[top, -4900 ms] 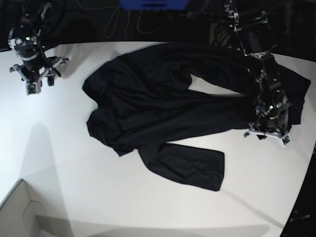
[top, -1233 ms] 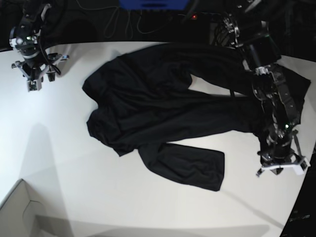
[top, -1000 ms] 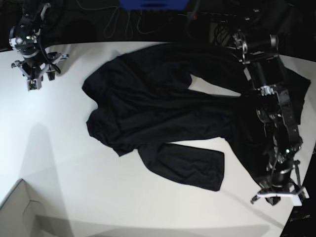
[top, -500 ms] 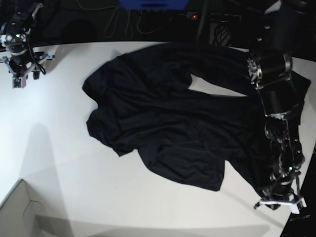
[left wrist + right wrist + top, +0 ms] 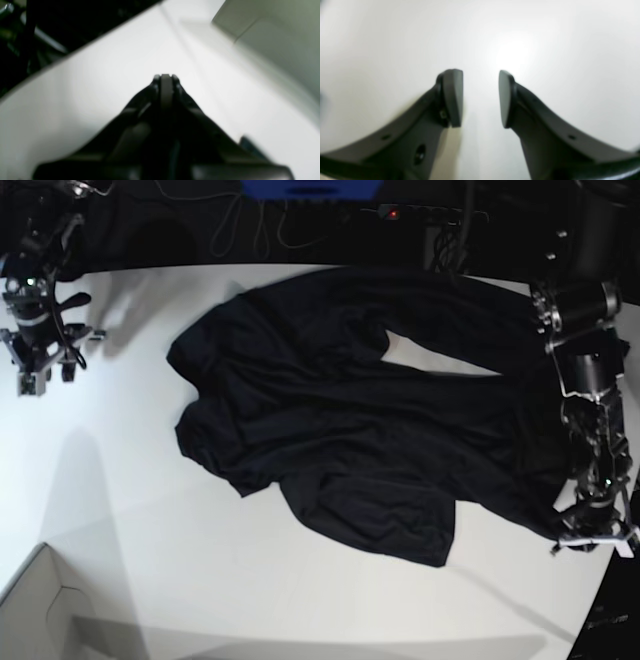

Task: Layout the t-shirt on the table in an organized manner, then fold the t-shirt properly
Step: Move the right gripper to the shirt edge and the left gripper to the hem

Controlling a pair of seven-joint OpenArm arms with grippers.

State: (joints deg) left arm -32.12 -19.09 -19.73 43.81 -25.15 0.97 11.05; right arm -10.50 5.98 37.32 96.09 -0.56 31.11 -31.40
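the left gripper (image 5: 593,538), clamped on the t-shirt (image 5: 340,420), has dragged its right side toward the tabletop (image 5: 150,510) near edge, spreading it; the right gripper (image 5: 40,365) hangs open, empty, far left.

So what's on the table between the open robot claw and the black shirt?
Nothing. In the base view only bare white table lies between the right gripper and the t-shirt.
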